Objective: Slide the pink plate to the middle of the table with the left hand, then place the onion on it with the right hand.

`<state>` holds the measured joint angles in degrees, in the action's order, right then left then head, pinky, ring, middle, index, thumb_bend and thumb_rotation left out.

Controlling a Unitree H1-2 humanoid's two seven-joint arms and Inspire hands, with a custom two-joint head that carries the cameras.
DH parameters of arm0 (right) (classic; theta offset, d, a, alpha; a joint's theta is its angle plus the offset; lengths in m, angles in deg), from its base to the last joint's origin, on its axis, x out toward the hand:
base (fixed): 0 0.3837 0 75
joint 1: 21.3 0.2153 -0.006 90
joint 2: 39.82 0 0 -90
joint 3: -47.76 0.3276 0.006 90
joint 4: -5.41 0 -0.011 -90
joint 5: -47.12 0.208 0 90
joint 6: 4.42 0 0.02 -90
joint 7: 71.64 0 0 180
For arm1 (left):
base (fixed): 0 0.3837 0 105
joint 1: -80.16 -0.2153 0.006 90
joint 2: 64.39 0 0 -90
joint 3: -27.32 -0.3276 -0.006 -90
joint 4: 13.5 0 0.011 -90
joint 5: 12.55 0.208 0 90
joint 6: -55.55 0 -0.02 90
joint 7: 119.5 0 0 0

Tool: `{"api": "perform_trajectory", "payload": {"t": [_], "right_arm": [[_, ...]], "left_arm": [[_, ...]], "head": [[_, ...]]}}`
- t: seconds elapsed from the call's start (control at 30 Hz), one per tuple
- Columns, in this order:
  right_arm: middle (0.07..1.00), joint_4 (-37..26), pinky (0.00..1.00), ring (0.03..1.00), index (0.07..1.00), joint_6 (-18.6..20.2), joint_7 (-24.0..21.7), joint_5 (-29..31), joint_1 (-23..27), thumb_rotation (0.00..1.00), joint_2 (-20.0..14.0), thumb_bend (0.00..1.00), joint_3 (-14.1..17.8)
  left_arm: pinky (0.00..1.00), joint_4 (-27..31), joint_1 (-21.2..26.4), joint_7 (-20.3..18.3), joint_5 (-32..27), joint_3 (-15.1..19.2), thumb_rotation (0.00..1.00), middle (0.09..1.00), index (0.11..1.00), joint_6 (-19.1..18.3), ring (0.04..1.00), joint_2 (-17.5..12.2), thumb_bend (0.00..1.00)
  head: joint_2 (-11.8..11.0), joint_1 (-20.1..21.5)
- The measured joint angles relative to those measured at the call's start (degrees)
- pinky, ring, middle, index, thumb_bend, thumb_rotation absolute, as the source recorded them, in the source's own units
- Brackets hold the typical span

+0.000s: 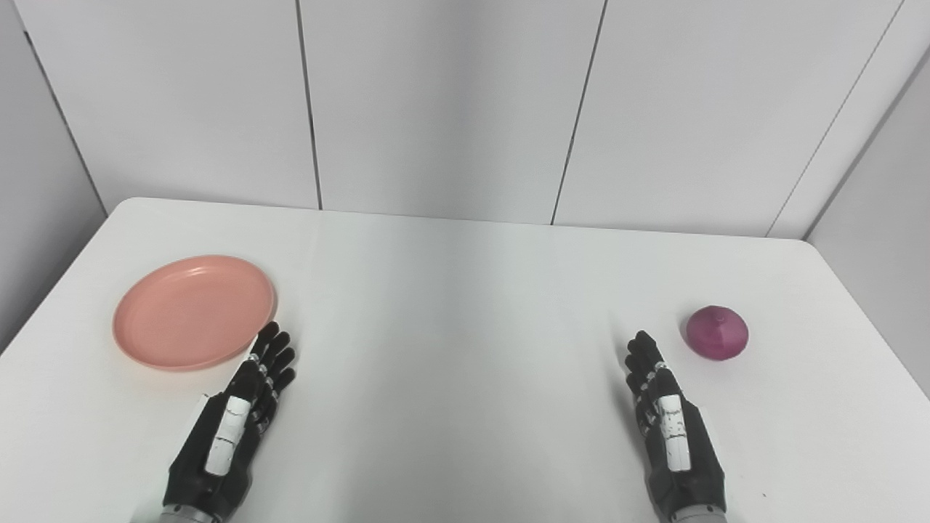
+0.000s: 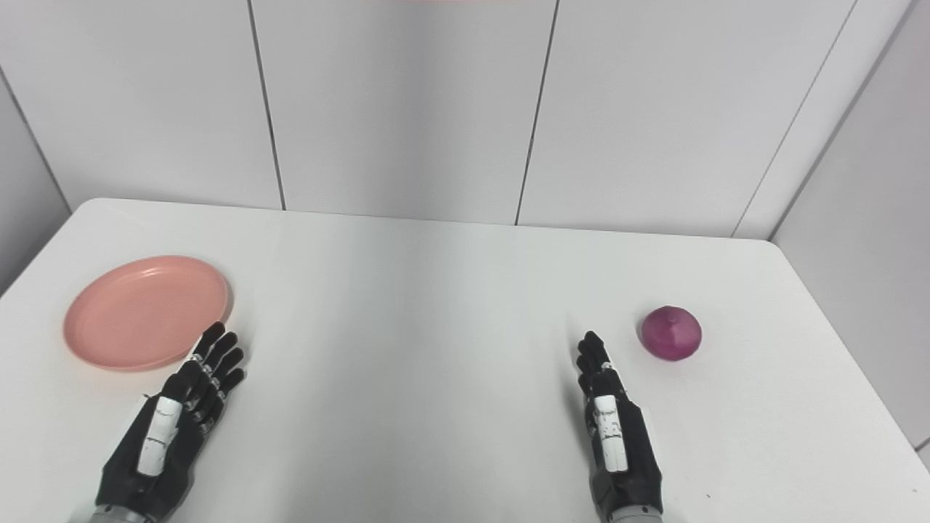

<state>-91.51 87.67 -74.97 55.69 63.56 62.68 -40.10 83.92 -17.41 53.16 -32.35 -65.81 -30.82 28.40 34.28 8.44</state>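
Observation:
A round pink plate point(image 1: 193, 311) lies empty on the white table at the left. A purple-red onion point(image 1: 717, 333) sits on the table at the right. My left hand point(image 1: 240, 407) is open, fingers stretched out flat, with its fingertips just at the plate's near right rim. My right hand point(image 1: 665, 407) is open and empty, fingers extended, a little to the left of the onion and nearer to me, not touching it. The right eye view shows the plate point(image 2: 145, 311), the onion point(image 2: 671, 333) and both hands point(image 2: 182, 414) point(image 2: 610, 421) in the same places.
The white table point(image 1: 465, 327) has rounded far corners and ends at grey wall panels behind. Its left and right edges run close to the plate and the onion.

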Motion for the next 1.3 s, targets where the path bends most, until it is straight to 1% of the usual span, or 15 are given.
{"api": "perform_trajectory", "payload": {"t": [0.3,0.7,0.93,1.07,1.3], "right_arm": [[0.952,0.04,1.0,0.979,0.956,0.0,-0.03,-0.02,0.03,0.89,-0.01,0.88,0.0],[0.953,0.33,0.99,0.982,0.955,0.0,0.01,-0.11,0.36,0.88,0.05,0.89,0.0],[0.953,0.48,0.99,0.98,0.955,0.0,-0.3,0.03,0.52,0.89,0.03,0.89,0.0],[0.955,0.48,0.99,0.979,0.959,0.0,-0.37,-0.04,0.53,0.88,0.03,0.87,0.0],[0.955,0.48,0.98,0.981,0.961,0.0,-0.5,0.14,0.52,0.89,0.0,0.88,0.03]], "left_arm": [[1.0,0.0,0.0,0.01,-0.05,0.01,0.87,1.0,1.0,0.0,1.0,0.01,0.86],[1.0,-0.23,0.11,-0.17,-0.05,0.05,0.87,1.0,1.0,0.03,1.0,0.0,0.87],[1.0,-0.24,0.14,-0.17,0.0,0.01,0.86,1.0,1.0,0.03,1.0,0.0,0.87],[1.0,-0.28,0.16,-0.2,-0.16,0.02,0.85,1.0,1.0,0.03,1.0,0.0,0.85],[1.0,-0.25,0.16,-0.18,0.23,-0.09,0.87,1.0,1.0,0.03,1.0,0.01,0.87]], "head": [[0.26,0.0],[-0.09,0.18],[-0.18,-0.44],[0.09,-0.18],[-0.61,-1.49]]}}
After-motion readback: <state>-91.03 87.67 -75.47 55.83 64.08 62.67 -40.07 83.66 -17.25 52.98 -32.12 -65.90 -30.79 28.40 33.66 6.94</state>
